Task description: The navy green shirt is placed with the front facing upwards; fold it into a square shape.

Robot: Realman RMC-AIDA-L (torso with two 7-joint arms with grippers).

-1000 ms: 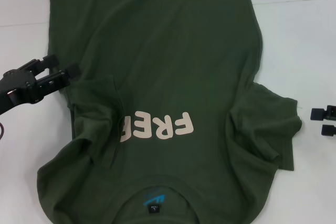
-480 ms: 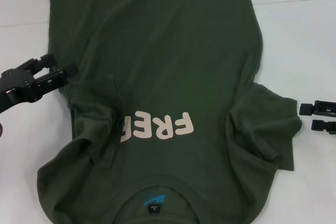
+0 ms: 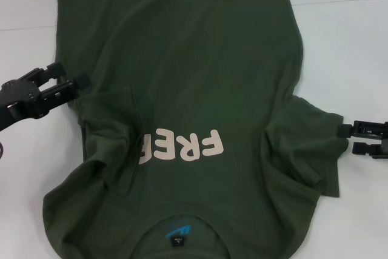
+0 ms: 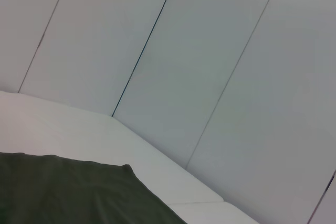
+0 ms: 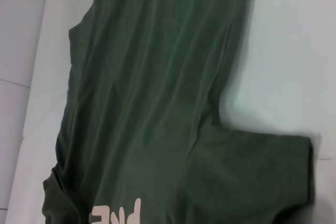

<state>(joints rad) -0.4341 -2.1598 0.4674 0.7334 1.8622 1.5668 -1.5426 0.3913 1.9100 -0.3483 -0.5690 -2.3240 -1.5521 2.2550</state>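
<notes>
- Two grippers in play, one at each side of the navy green shirt (image 3: 194, 119), which lies front-up on the white tabletop (image 3: 345, 53), collar toward the near edge, hem toward the far edge.
- Pale "FREE" lettering (image 3: 182, 145) reads upside down in the head view; its first-seen end is partly covered by a fold of cloth.
- Small blue logo (image 3: 177, 231) sits inside the collar at the near edge.
- Left sleeve is bunched and folded inward over the chest; right sleeve (image 3: 315, 144) spreads out toward the right edge, creased.
- Left gripper (image 3: 68, 76) at the shirt's left side edge, fingers spread apart, tips well above the cloth.
- Right gripper (image 3: 348, 139) at the right sleeve's outer edge, fingers parted, upper tip touching the sleeve hem; nothing clamped.
</notes>
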